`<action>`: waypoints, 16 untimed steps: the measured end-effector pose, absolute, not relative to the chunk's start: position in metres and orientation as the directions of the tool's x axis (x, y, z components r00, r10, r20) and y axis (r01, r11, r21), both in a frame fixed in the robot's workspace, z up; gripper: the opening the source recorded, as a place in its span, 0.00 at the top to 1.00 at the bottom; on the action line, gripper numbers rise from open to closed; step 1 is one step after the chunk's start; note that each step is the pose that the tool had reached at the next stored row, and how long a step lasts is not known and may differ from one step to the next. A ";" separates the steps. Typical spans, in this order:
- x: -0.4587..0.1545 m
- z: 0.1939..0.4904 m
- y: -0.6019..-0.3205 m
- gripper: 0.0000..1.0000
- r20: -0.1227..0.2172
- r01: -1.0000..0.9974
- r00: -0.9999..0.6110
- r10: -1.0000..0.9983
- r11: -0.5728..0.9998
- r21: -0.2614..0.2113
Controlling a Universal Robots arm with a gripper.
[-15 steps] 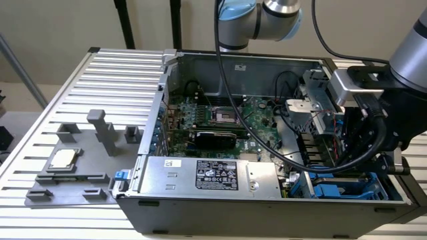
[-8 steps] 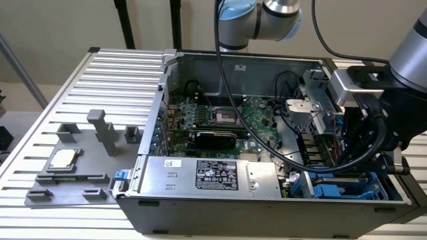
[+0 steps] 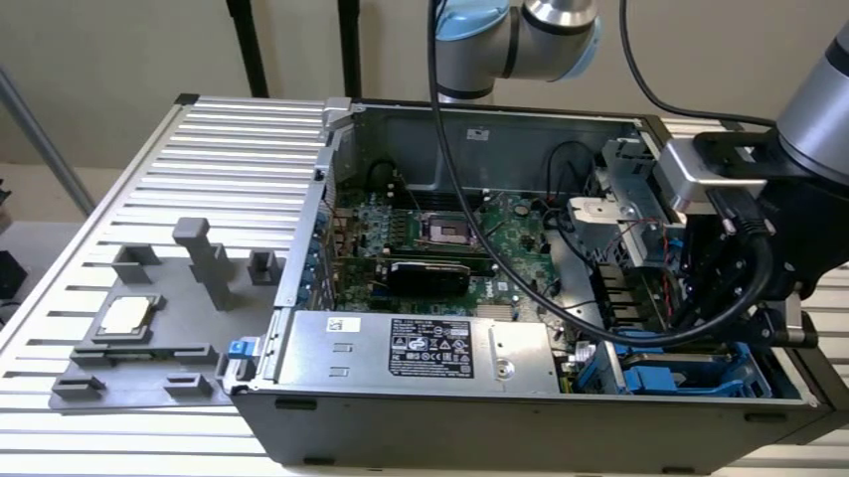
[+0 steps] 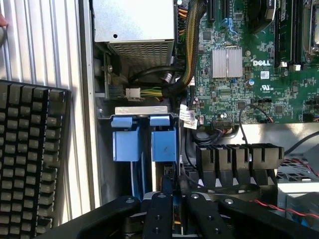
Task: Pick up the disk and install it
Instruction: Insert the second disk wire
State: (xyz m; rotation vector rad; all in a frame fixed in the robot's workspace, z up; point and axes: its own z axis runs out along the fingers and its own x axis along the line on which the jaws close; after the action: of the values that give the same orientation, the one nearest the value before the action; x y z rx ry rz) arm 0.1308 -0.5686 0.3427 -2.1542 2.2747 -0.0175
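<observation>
Disk (image 4: 163, 144) sits upright in the open computer case (image 3: 438, 119) on a slatted table (image 3: 213, 159)

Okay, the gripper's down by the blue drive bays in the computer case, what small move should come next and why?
Probably ease straight down a little. The gripper stands closed on a thin edge-on part with blue rails, likely the disk, right above the blue drive bays, so it looks lined up but not yet seated.

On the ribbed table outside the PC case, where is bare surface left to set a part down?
Bare ribbed table lies behind the grey fixture tray, up to the open case wall. The tray itself is crowded with posts and the CPU chip. In the wrist view, a keyboard covers table beside the case.
</observation>
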 end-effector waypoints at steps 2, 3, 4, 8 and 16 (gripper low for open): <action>0.131 0.342 -0.569 0.84 0.002 -0.998 -0.053 -0.999 0.053 -0.014; 0.131 0.342 -0.570 0.84 0.002 -0.999 -0.053 -0.999 0.053 -0.014; 0.131 0.342 -0.570 0.84 0.002 -0.999 -0.052 -0.999 0.052 -0.014; 0.131 0.339 -0.572 0.84 -0.002 -0.999 -0.051 -0.999 0.051 -0.014; 0.131 0.339 -0.572 0.84 -0.003 -0.999 -0.051 -0.999 0.051 -0.014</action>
State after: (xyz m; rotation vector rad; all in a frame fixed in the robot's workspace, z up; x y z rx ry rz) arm 0.1309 -0.5717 0.3390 -2.1562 2.2683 -0.0122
